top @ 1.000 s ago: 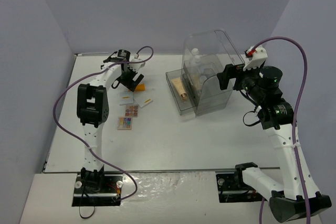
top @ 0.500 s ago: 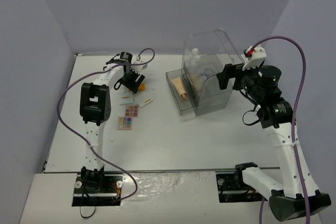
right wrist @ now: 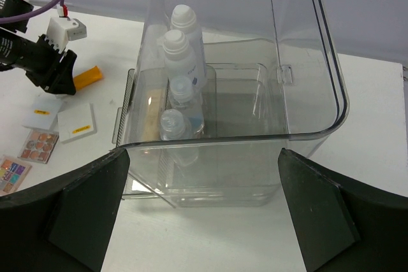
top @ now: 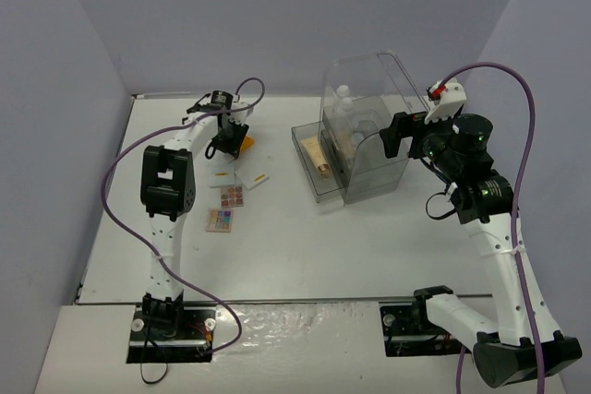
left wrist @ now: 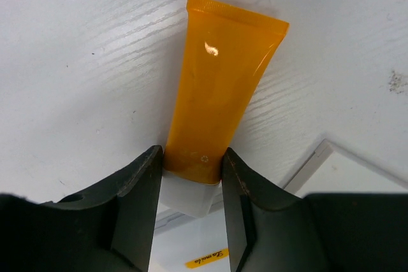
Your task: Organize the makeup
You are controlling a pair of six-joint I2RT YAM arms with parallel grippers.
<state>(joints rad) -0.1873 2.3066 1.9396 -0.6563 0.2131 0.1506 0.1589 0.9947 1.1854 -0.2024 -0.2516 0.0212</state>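
The left gripper (left wrist: 191,176) is down at the far edge of the table (top: 305,246), towards the far left corner. Its fingers (left wrist: 140,189) are set against both sides of an orange tube (left wrist: 220,87) just above the white cap. I take that as a grip, though the tube lies flat on the table. Taking it at the stiff cap end makes sense to me, since the flat crimped end would fold.

Just beside the tube, on the side nearer the arms, lie two white compacts (right wrist: 76,122), each with a small yellow label. The writing on the label is too small for me to read. Near the tube's cap there is a faint printed mark, perhaps a recycling sign, and I see no brand name.

Nearer the arms still, two eyeshadow palettes (top: 232,196) lie face up, waiting their turn.

The clear case (right wrist: 306,62) stands at the far right part of the table with its lid tipped up and its drawer pulled out towards the left, presumably so things can be dropped in. White bottles (right wrist: 182,49) stand upright inside it, and a beige tube (top: 320,156) lies in the drawer.

The right gripper (right wrist: 204,214) hangs just in front of the case with its jaws spread wide, holding nothing. It looks ready to steady the case or shut it.
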